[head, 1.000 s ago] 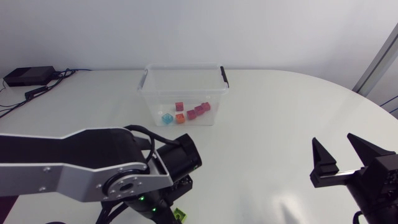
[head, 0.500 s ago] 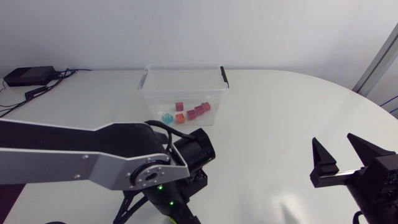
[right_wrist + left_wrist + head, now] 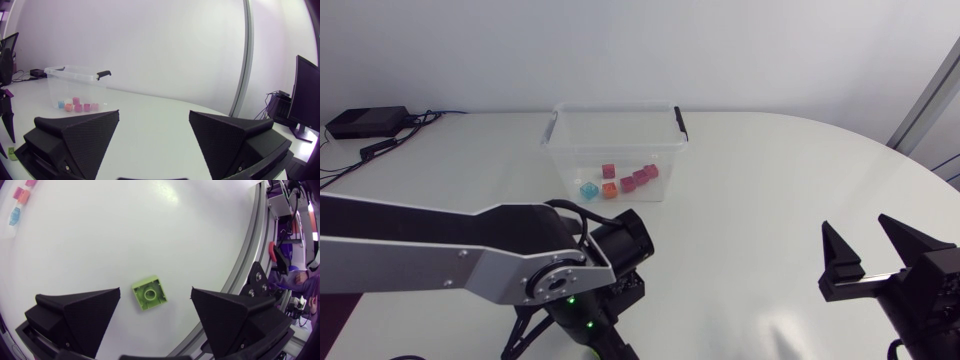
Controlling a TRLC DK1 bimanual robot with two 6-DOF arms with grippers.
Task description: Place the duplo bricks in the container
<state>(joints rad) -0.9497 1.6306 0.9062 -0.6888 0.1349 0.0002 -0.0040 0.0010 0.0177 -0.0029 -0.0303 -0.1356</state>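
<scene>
duplo brick (image 3: 149, 293) is lime-green, square, with a central ring.

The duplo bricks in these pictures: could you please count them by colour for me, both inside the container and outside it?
Pink bricks: 4, in the container
Blue brick: 1, in the container
Orange brick: 1, in the container
Green brick: 1, outside the container
Total: 7

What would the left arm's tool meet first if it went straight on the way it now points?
Probably the green duplo brick, lying on the table straight ahead of the open left tool; how far off it is remains unclear.
</scene>
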